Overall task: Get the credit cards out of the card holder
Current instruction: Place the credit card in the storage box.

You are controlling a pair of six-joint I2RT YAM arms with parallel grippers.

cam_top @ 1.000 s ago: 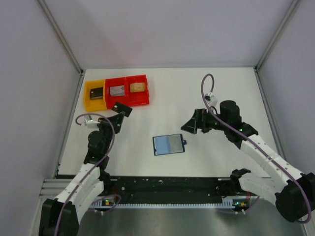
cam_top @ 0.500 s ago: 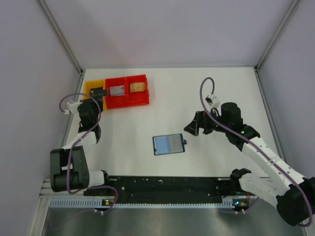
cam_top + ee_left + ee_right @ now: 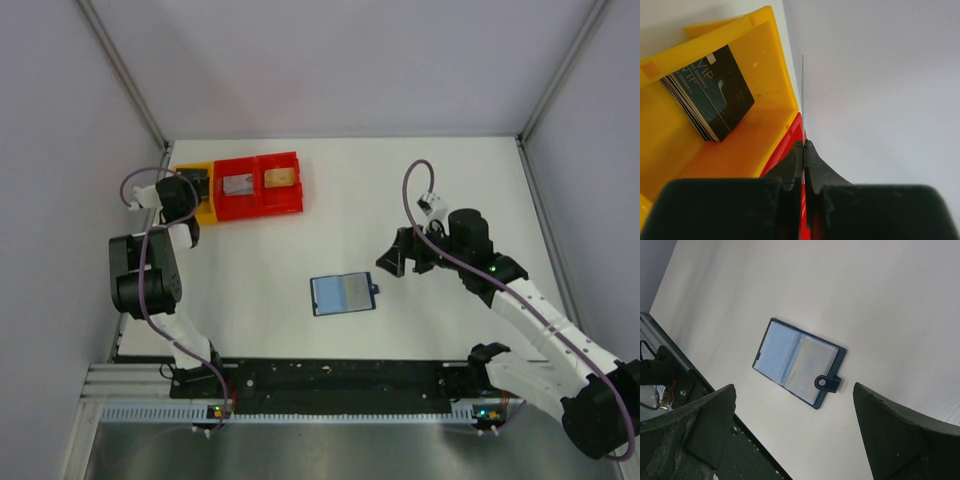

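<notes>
Bare bench [image 3: 300, 250] lies all round the open card holder [image 3: 799, 362] below my wide right fingers [image 3: 890, 435]. At the far left corner my closed left fingers [image 3: 816, 172] hold a thin card above the yellow bin [image 3: 765, 75], red bins [image 3: 262, 183] alongside, seemingly the enclosure wall [image 3: 880, 90] beyond.

Our two arms, the left arm [image 3: 150, 272] and the right arm [image 3: 530, 312], are white tubes with chunky black joints. A thin purple cable [image 3: 412, 185] loops along each one. Our left tool [image 3: 803, 145] and right tool [image 3: 398, 252] are black, with thick dull fingers [image 3: 890, 430]. Small green lights [image 3: 490, 409] glow near the bottom.
</notes>
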